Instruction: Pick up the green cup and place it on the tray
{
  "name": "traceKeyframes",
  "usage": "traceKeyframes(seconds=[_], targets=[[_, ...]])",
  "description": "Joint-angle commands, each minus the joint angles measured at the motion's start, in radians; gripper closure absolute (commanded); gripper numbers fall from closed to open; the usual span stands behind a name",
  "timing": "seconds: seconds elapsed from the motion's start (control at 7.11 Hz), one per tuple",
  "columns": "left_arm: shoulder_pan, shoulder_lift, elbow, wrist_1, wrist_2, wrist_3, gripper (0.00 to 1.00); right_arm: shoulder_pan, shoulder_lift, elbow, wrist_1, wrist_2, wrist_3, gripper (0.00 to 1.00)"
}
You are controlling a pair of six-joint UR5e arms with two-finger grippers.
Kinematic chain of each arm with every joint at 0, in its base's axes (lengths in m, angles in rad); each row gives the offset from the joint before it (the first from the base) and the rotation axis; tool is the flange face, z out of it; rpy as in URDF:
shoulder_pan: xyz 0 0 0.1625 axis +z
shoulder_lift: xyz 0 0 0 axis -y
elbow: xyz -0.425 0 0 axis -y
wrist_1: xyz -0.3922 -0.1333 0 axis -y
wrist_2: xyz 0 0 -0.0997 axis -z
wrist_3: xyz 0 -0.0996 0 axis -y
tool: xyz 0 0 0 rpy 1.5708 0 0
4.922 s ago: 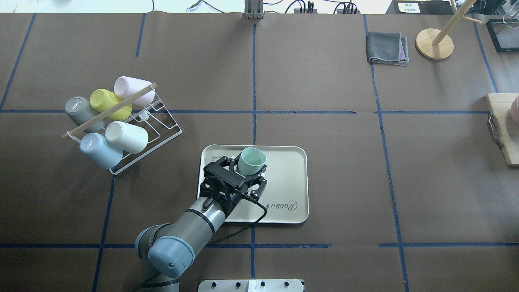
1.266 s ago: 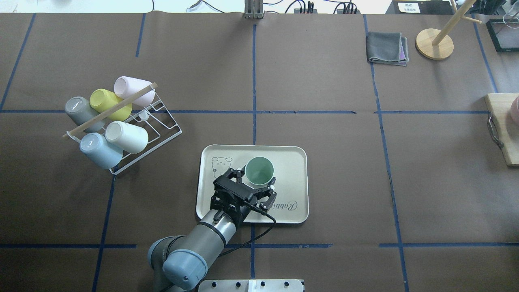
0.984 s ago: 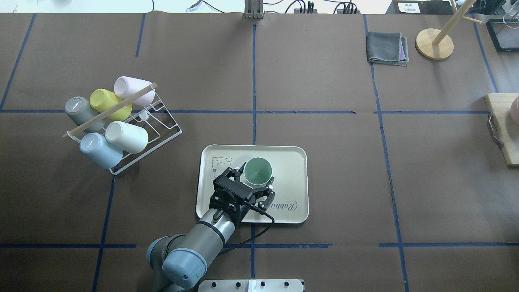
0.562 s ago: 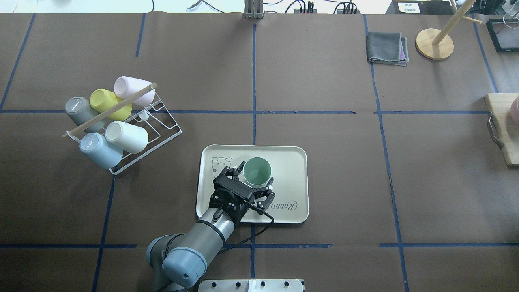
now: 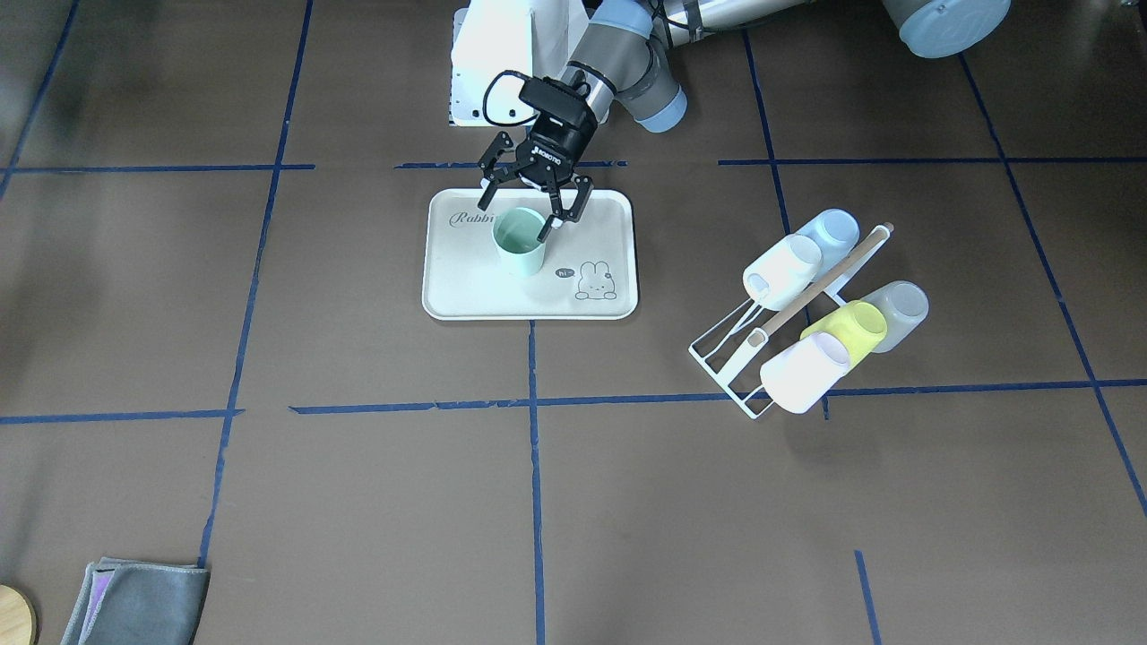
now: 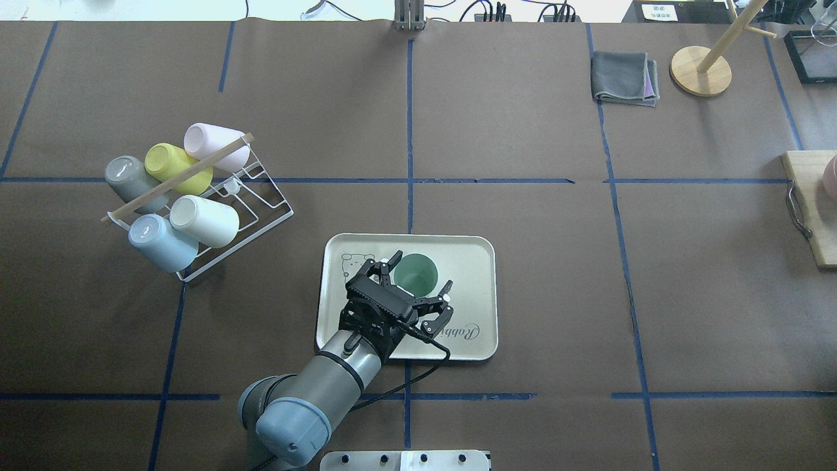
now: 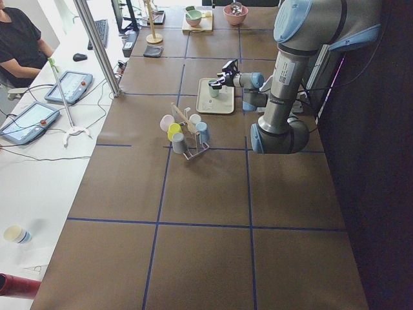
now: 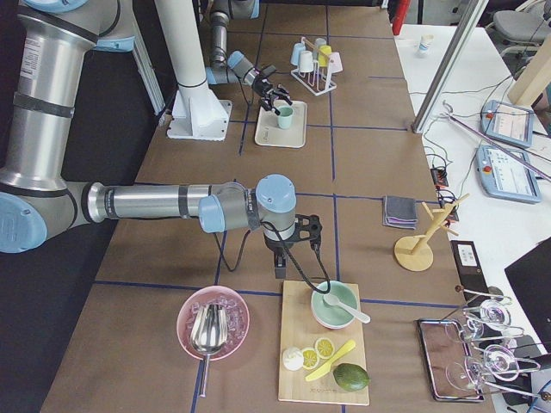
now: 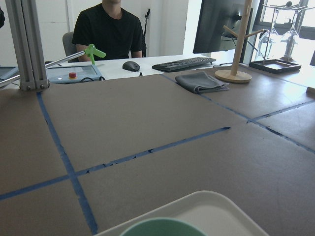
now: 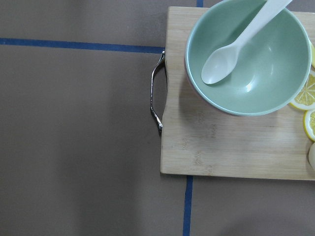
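Observation:
The green cup (image 6: 416,273) stands upright on the cream tray (image 6: 467,261), near its middle and beside the "Rabbit" script. My left gripper (image 6: 422,273) is open, one finger on each side of the cup and spread wider than it. From the front view the cup (image 5: 519,244) sits just below the open left gripper (image 5: 521,218). The cup's rim (image 9: 162,227) and a tray corner (image 9: 221,209) show at the bottom of the left wrist view. My right gripper (image 8: 289,249) hangs over the far table end by a wooden board; it is open and empty.
A white wire rack (image 6: 252,196) holding several cups lies left of the tray. A grey folded cloth (image 6: 624,77) and a wooden stand (image 6: 700,70) sit at the back right. A cutting board (image 10: 236,147) with a green bowl (image 10: 248,54) lies under the right wrist.
The left gripper lowered the tilted cup upright onto the tray, then spread its fingers wider and let go. The cup stays put on the tray.

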Motion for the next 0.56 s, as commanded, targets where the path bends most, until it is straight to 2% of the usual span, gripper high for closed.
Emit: traceKeyframes(seconds=[0.0,0.14,0.42], targets=[[-0.014,-0.002,-0.076,0.004,-0.001,0.047,0.01,-0.001,0.0,0.0,0.002,-0.001,0.001,0.0],[-0.032,0.001,-0.124,0.018,-0.006,0.05,0.01,-0.001,0.0,0.0,0.002,-0.001,0.001,0.0],[-0.109,0.007,-0.292,0.343,-0.059,0.113,0.01,0.001,0.0,0.0,0.003,-0.001,0.001,0.0]])
